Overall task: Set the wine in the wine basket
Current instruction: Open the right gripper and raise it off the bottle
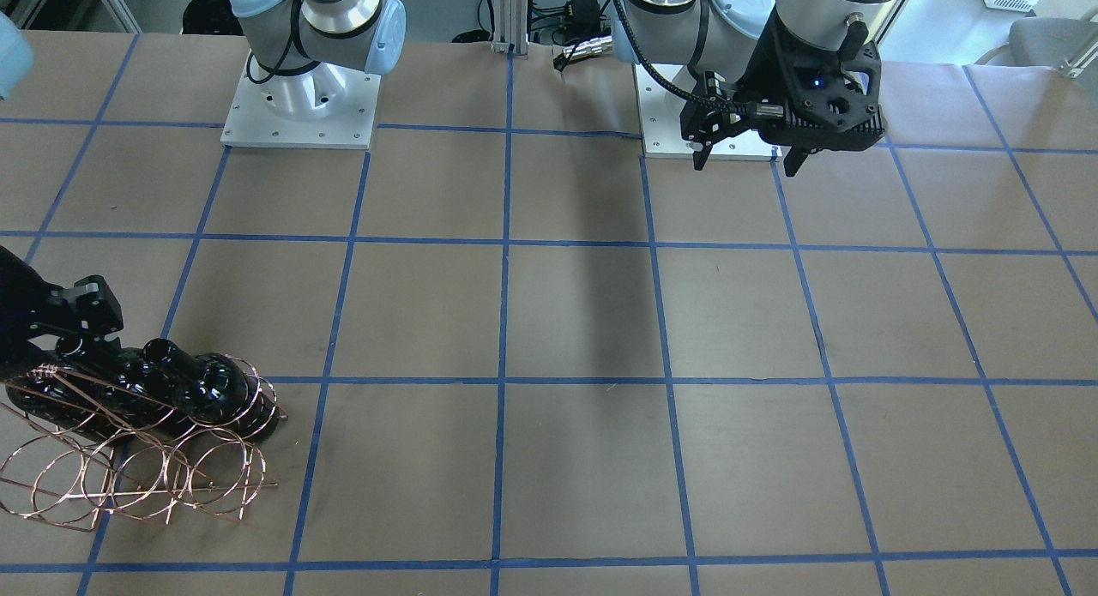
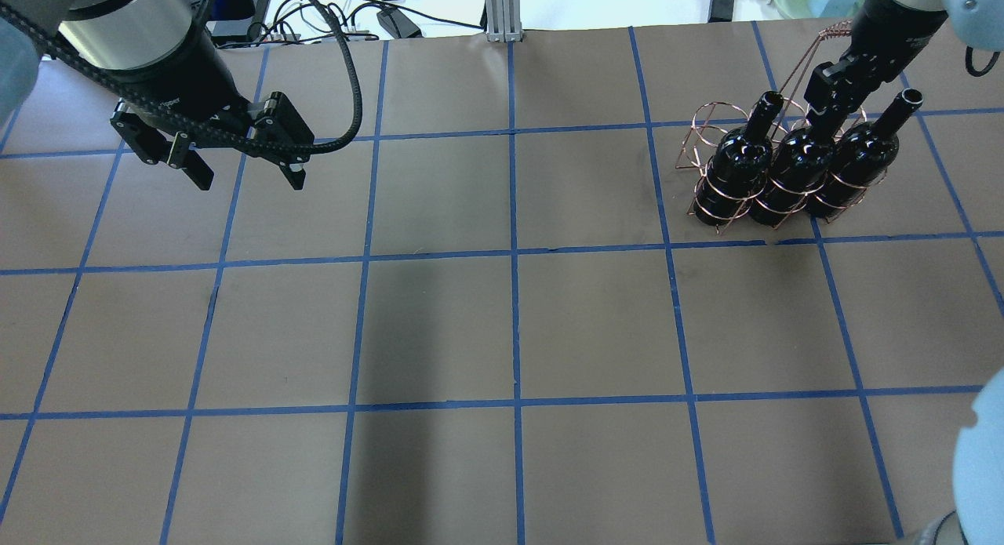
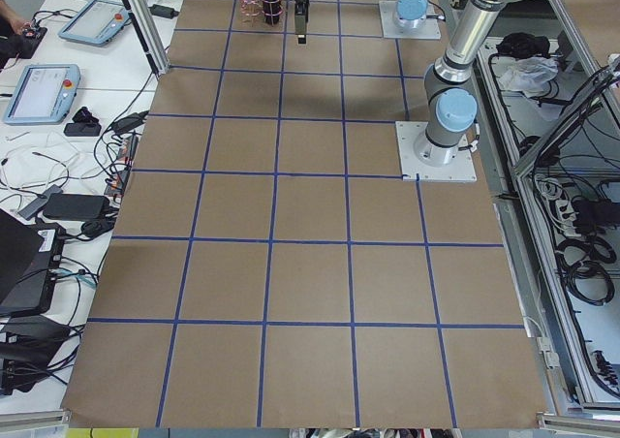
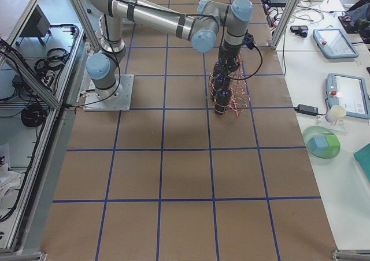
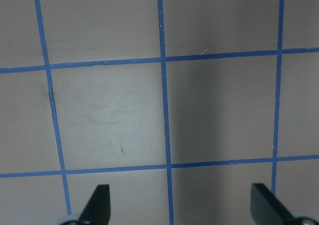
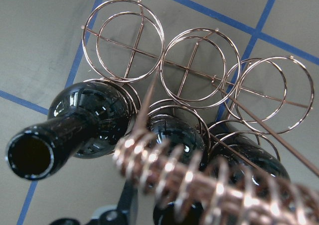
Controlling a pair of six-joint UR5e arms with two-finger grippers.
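The wine [image 2: 791, 176] is seen upright in the middle ring of the wine basket's [image 6: 188, 67] filled row, flanked by two further bottles [image 2: 737, 165], its neck left reachable from above. The right pincer [image 2: 830, 90] is set at that neck, its jaws opening. The left pincer [image 2: 249, 181] is held wide apart, empty, above the tabletop [image 2: 510, 325], well apart from the basket

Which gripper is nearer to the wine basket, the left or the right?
Right. The right gripper sits over the wine basket, at the middle bottle's neck. The left gripper hangs open above the table, far off on the other side.
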